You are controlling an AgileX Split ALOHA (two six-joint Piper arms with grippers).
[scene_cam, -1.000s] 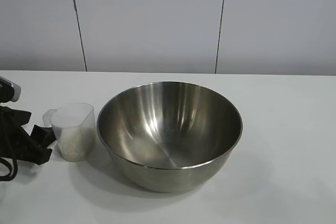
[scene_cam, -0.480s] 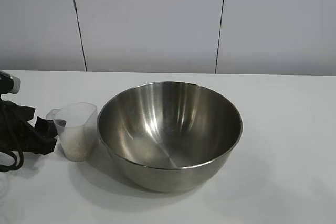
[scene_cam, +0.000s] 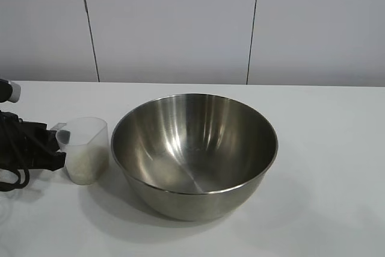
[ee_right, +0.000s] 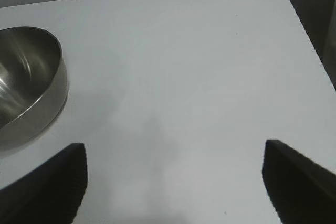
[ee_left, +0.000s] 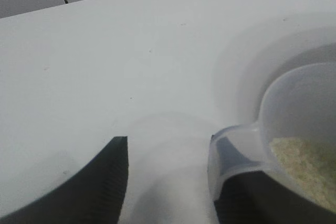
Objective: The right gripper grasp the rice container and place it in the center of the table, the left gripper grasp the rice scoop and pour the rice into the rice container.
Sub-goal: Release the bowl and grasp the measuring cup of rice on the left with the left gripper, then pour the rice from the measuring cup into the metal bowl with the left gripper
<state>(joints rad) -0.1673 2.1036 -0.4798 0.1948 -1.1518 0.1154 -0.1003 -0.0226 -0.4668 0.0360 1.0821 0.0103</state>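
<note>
Presently the left hand (scene_cam: 51,144) is seen at the handle tab of the rice scoop (scene_cam: 86,150), one finger (ee_left: 247,192) under the tab, the other finger (ee_left: 105,182) apart from it; a completed grip cannot be told. Rice (ee_left: 307,169) lies within the scoop, just beyond the fingers. Further out, the rice container (scene_cam: 194,151) stands mid-bench (scene_cam: 325,197), just beside the scoop. The right hand (ee_right: 173,182) is held released, its fingers wide, above bare bench, well apart from the container.
</note>
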